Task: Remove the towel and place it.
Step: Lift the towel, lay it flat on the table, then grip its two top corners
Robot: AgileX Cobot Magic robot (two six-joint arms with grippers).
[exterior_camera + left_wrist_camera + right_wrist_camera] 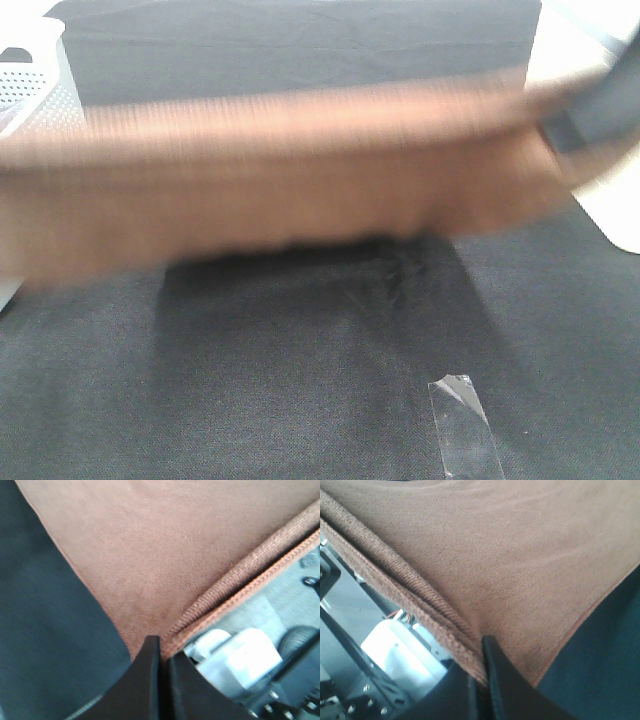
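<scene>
1. Left gripper: jaws closed, pinching the towel right at its stitched hem. No gap between the fingers.
2. Right gripper: same state, jaws clamped on the hem of the towel, with cloth fanning out from the pinch point.
3. In both wrist views the fabric runs taut away from the fingers, with no slack fold at the grip.
4. High view: towel stretched as a wide reddish-brown band across nearly the whole frame, held up off the table and heavily blurred. Small white tag not discernible.
5. Right arm shows as a dark blur at the band's right end. The left gripper is out of frame there.
6. Under it: black cloth covering the table, with the towel's shadow on it and a small wrinkle near the middle.
7. Strip of clear tape stuck on the cloth near the front edge, well apart from the towel.
8. White perforated basket at the far left corner, partly hidden by the towel's left end.
</scene>
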